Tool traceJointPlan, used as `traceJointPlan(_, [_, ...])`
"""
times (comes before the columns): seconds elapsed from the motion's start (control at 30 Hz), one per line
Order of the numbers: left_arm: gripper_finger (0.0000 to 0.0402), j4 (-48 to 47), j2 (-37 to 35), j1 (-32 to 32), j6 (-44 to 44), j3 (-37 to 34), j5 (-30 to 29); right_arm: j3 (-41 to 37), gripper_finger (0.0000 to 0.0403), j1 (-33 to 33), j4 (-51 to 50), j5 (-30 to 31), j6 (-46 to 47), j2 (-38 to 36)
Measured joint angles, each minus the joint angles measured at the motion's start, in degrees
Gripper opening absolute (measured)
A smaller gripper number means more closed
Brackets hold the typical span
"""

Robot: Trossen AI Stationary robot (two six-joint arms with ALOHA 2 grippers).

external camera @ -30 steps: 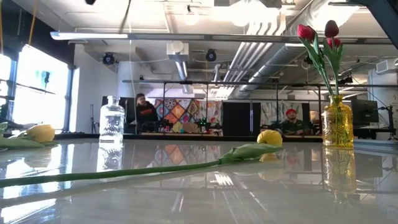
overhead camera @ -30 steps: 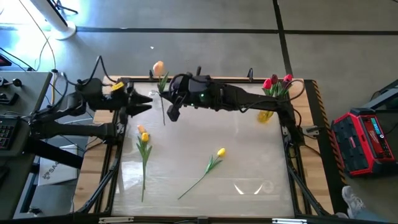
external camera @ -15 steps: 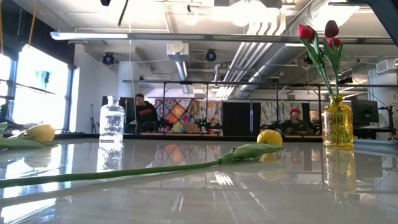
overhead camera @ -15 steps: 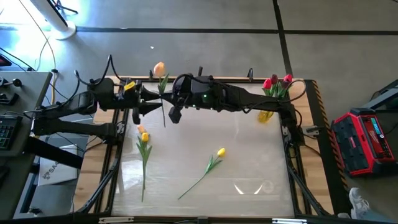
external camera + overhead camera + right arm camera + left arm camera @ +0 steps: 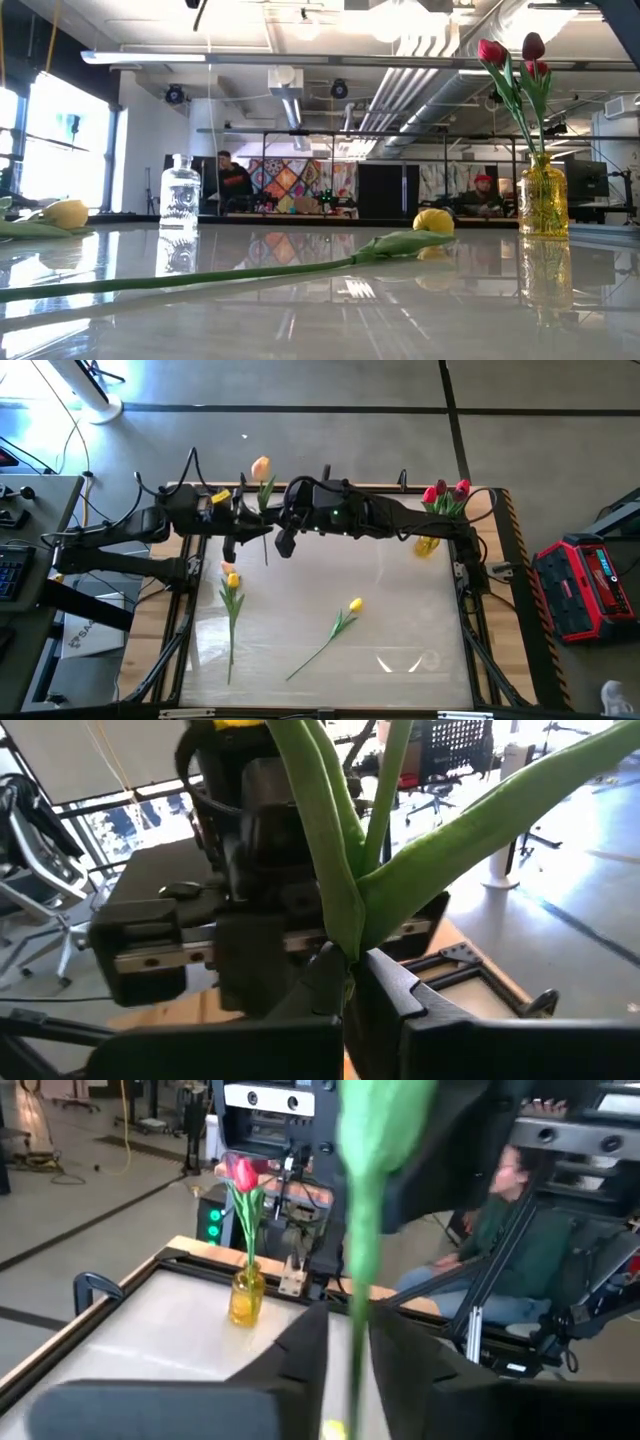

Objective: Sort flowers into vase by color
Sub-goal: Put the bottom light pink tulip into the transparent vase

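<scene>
Right pincer [image 5: 270,512] clamped on the orange tulip [image 5: 262,468] stem, near the counter's [image 5: 400,640] far-left corner. Left pincer [image 5: 262,532] has moved in from the left edge over the last second; fingers apart, now straddling the same stem. Looks like a handover. Clear vase [image 5: 180,192] stands empty; yellow vase [image 5: 427,545] at far-right corner holds red tulips [image 5: 446,493].

An orange-headed artificial tulip with a thin green stem and long leaves [image 5: 263,495] stands upright in the air above the table's far edge. Two yellow-headed tulips lie flat on the white tabletop, one near the left side [image 5: 232,605], one in the middle [image 5: 340,625]. Red and maroon tulips [image 5: 446,494] stand in an amber glass vase [image 5: 544,200]; a clear glass bottle vase [image 5: 180,195] stands apart.
</scene>
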Motion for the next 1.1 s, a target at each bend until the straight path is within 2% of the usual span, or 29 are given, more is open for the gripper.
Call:
traceJointPlan(0.17, [0.0006, 0.8, 0.3, 0.0, 0.4, 0.0, 1.0, 0.0, 0.0000, 0.2, -1.2, -0.1, 1.6, 0.0])
traceJointPlan(0.3, [0.0002, 1.3, 0.0, 0.0, 0.5, 0.0, 0.7, 0.0, 0.0006, 0.2, -2.1, -0.1, 4.4, 0.0])
traceJointPlan(0.57, [0.0000, 1.7, -2.2, 1.9, 0.5, 0.0, -0.1, 0.0, 0.0045, 0.2, -2.9, 0.6, 6.0, -0.1])
traceJointPlan(0.87, [0.0000, 0.3, -5.5, 4.7, 1.1, 0.0, -0.8, 0.0, 0.0077, 0.2, -3.8, 4.1, 6.5, -0.4])
traceJointPlan(1.0, [0.0000, -0.5, -6.9, 6.2, 1.6, 0.0, -2.1, 0.0, 0.0078, 0.2, -7.7, 4.8, 6.7, -1.7])
traceJointPlan(1.1, [0.0000, -0.6, -7.8, 7.3, 1.9, 0.0, -2.0, 0.0, 0.0078, 0.6, -11.5, 8.4, 7.8, -2.2])
